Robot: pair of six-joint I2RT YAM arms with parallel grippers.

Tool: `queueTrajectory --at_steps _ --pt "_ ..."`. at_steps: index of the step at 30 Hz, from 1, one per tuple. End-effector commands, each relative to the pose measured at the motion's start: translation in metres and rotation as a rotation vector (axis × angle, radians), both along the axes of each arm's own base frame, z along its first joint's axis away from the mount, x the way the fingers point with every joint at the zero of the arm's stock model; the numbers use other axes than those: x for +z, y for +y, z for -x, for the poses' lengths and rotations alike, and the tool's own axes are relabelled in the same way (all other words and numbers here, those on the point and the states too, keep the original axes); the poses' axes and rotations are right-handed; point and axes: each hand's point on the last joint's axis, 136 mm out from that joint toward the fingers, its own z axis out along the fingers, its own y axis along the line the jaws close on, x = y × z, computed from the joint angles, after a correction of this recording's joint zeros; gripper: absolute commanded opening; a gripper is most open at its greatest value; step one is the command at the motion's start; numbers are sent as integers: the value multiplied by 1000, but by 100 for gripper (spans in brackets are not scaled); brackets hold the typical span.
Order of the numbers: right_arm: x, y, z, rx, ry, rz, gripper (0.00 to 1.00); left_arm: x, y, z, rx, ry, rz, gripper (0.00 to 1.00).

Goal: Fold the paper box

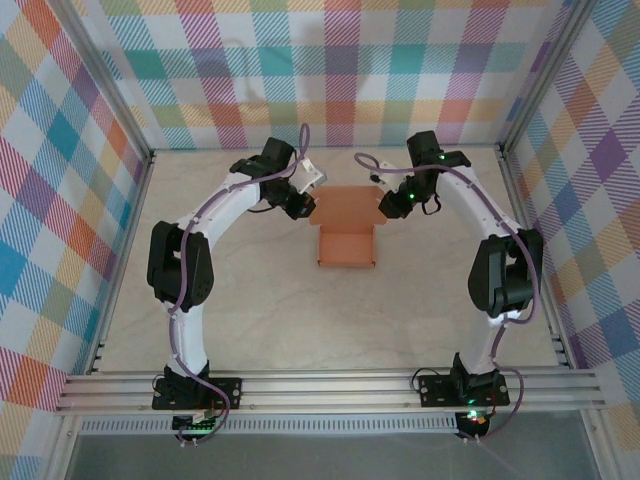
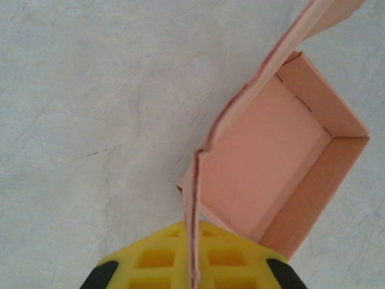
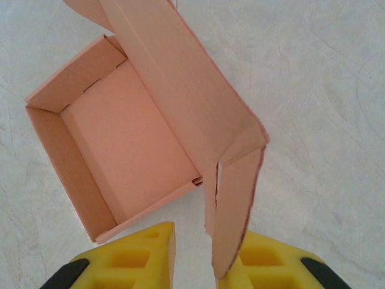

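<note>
arms point(image 1: 188, 335): white, black joints | cables point(image 1: 207, 208): purple | end effector fingers point(image 2: 155, 262): yellow

1. Left arm point(image 1: 183, 268) and right arm point(image 1: 503, 272): elbows bowed outward, wrists angled inward toward each other.
2. Left gripper point(image 2: 194, 256): jaws closed, pinching a flap of the paper box point(image 2: 283, 156).
3. Right gripper point(image 3: 204, 244): jaws parted, pointing downward.

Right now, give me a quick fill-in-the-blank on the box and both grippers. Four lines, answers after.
1. The left gripper is ___ on a thin card edge of the paper box.
2. Its lid stands ___, so the inside floor shows.
3. Inside the box there is ___.
4. The fingers of the right gripper are coloured ___ and stand apart around a side flap.

Answers: shut; open; nothing; yellow
</note>
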Motion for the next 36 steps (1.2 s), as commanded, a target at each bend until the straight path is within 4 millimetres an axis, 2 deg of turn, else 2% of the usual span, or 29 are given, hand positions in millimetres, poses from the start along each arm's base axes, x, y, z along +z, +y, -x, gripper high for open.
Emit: queueTrajectory --at_steps 1,5,9,14,20,21,24,26,32,36 --pt "-4 2 0 12 23 5 23 19 -5 6 -17 -28 39 0" --pt "-7 2 -2 12 25 6 22 18 -5 6 -17 -25 38 0" --pt "-8 3 -3 14 34 3 16 17 -5 7 -18 -21 37 0" --pt "-8 4 -3 17 40 3 0 17 -5 7 -20 -21 40 0" --pt "-6 4 -1 14 35 -3 0 14 -5 6 -15 -15 39 0" --pt "-5 4 -2 13 28 -4 3 14 -5 7 -17 -15 39 0" --pt "-5 1 -9 -21 -4 6 38 12 -5 6 -17 -13 31 0" --pt "-3 -3 -13 -40 -12 9 46 12 -4 6 -17 -15 28 0" --pt "4 -17 -16 -64 -3 -21 52 11 -3 8 -35 -12 17 0" --pt "9 -14 -12 -16 3 -63 57 8 -2 13 -72 3 7 0"
